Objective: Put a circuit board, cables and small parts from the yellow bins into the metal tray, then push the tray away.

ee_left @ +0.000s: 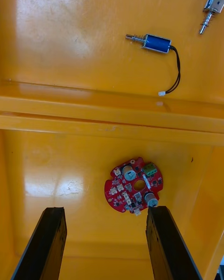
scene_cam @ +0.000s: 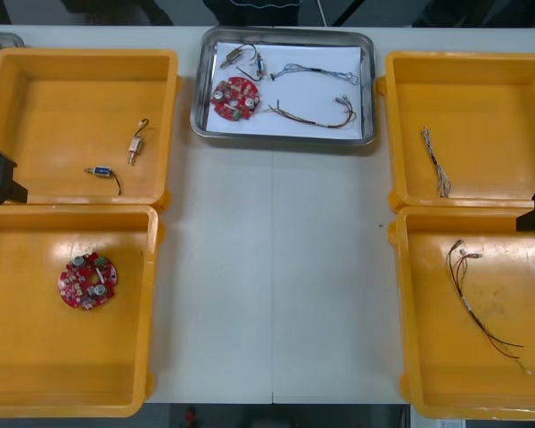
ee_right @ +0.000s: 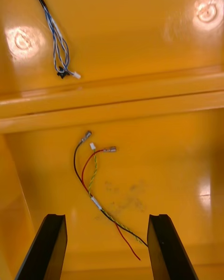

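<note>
Metal tray at far middle of tabletop, white inside. It holds round red circuit board with silver parts, plus cables.

Left pincer spread above second red board in near left bin.

Right pincer spread above red-black-yellow cable.

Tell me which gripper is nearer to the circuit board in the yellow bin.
Left. The left gripper hangs open close to the circuit board, over its bin; the right gripper is across the table, over a cable.
</note>
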You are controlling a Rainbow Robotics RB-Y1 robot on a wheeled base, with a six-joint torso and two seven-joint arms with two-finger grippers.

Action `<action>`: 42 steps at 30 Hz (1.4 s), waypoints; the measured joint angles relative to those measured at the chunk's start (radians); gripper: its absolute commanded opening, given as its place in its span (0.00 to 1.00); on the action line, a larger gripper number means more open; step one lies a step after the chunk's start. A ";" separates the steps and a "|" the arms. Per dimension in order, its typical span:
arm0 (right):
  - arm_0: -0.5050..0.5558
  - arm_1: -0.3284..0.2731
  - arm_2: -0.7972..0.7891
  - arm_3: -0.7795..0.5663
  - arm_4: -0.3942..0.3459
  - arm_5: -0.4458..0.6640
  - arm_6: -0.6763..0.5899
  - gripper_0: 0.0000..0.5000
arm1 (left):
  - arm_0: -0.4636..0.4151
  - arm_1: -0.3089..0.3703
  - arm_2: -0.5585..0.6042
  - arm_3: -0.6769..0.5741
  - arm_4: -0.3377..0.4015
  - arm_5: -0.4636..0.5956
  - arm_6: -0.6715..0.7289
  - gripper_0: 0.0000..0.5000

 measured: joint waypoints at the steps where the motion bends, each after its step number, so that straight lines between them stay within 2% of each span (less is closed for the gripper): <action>1: 0.011 0.000 0.000 -0.005 -0.001 0.000 0.000 1.00 | 0.000 0.000 0.000 0.000 0.000 0.000 0.000 1.00; 8: 0.060 0.000 -0.001 -0.034 -0.001 0.000 0.000 1.00 | 0.000 0.000 0.000 0.000 0.000 0.000 0.000 1.00; 42: 0.061 0.000 -0.001 -0.058 -0.004 0.000 0.000 1.00 | 0.000 0.000 0.000 0.000 0.000 0.000 0.000 1.00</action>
